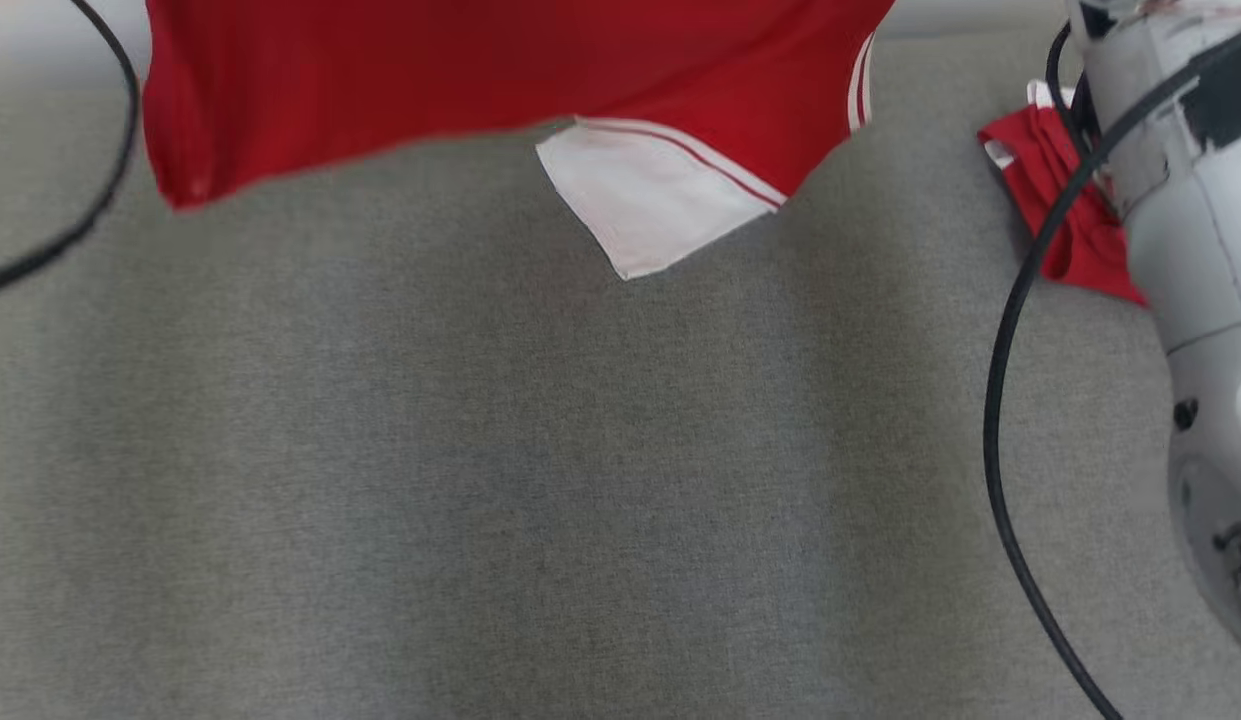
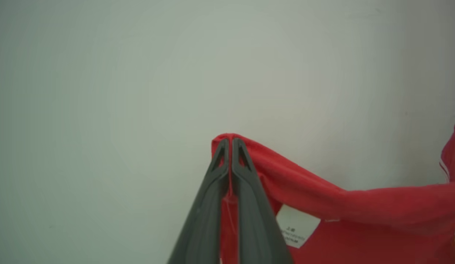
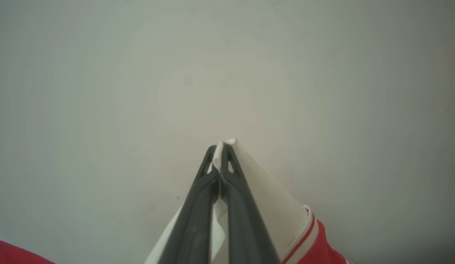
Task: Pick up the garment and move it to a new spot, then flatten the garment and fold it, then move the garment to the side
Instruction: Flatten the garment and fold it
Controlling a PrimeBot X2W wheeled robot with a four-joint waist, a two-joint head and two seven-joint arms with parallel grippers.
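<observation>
The garment (image 1: 460,75) is red with white panels and thin stripes. It hangs across the top of the head view above the grey surface, a white panel (image 1: 650,195) dangling at its lower edge. In the left wrist view my left gripper (image 2: 230,141) is shut on a red fold of the garment (image 2: 322,201), with a white label (image 2: 297,227) below. In the right wrist view my right gripper (image 3: 220,148) is shut on a white corner of the garment (image 3: 271,198). A separate folded red garment lies beside my pale right arm (image 1: 1190,200).
A grey fabric surface (image 1: 540,480) spreads below the hanging cloth. A black cable (image 1: 1010,330) runs down beside the right arm, and another cable (image 1: 100,190) curves at the upper left. A pale wall (image 2: 176,73) lies behind both wrist views.
</observation>
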